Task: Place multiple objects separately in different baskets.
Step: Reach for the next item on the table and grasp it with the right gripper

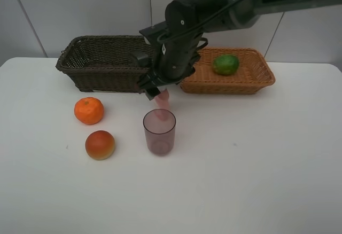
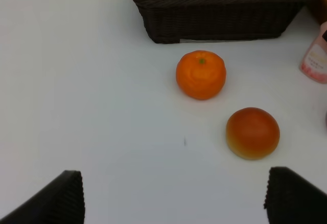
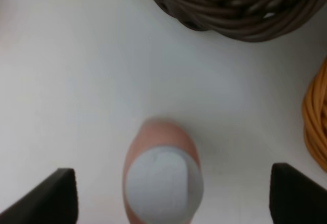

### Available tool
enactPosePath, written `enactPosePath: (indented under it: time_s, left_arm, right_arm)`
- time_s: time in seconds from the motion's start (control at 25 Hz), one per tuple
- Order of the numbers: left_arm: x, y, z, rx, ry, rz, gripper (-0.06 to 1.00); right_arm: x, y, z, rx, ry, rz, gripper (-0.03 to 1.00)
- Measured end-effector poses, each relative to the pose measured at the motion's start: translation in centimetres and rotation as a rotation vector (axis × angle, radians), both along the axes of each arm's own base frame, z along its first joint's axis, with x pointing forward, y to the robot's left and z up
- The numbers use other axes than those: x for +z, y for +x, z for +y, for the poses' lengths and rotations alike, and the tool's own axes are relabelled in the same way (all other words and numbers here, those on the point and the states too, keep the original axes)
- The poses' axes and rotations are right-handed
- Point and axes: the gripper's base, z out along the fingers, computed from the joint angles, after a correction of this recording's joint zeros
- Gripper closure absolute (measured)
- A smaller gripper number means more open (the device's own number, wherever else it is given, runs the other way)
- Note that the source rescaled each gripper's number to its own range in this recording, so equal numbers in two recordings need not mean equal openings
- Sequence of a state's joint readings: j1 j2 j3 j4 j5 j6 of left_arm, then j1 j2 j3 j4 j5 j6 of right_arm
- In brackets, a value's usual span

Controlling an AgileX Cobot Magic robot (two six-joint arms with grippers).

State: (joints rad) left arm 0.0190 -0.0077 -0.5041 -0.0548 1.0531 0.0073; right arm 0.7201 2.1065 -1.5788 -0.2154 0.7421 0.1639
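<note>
Right wrist view shows me the right gripper (image 3: 179,196) with jaws spread wide, one either side of the small pink white-capped bottle (image 3: 162,180) and clear of it; that bottle stands on the white table (image 3: 76,81) near the dark brown basket (image 3: 240,9), with the purple cup (image 1: 159,132) just beside it. The left gripper (image 2: 176,198) is wide too, holding nothing; beyond it the tangerine (image 2: 201,74) and red-orange fruit (image 2: 253,133) sit on the table; the green fruit (image 1: 226,64) lies in the light orange-tan basket (image 1: 251,84).

High cam overlooks the white table (image 1: 256,191). 2 low wrist cams both catch the dark brown wicker basket (image 2: 219,14).
</note>
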Motion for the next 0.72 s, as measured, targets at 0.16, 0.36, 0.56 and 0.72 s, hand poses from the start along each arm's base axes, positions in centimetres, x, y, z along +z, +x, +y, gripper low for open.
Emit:
enactPosePath:
  time_s: [0.16, 0.36, 0.56, 0.72]
  left_arm:
    - [0.0, 0.0, 0.0, 0.0, 0.0, 0.0, 0.02]
    - [0.0, 0.0, 0.0, 0.0, 0.0, 0.0, 0.02]
    - [0.0, 0.0, 0.0, 0.0, 0.0, 0.0, 0.02]
    - [0.0, 0.0, 0.0, 0.0, 0.0, 0.0, 0.02]
  right_arm:
    - [-1.3, 0.1, 0.1, -0.001, -0.019, 0.024, 0.19]
    - [-1.6, 0.2, 0.2, 0.001, -0.014, 0.022, 0.19]
    - [-1.5, 0.3, 0.3, 0.005, 0.0, 0.008, 0.19]
    - [-2.2, 0.3, 0.4, 0.005, -0.007, 0.017, 0.19]
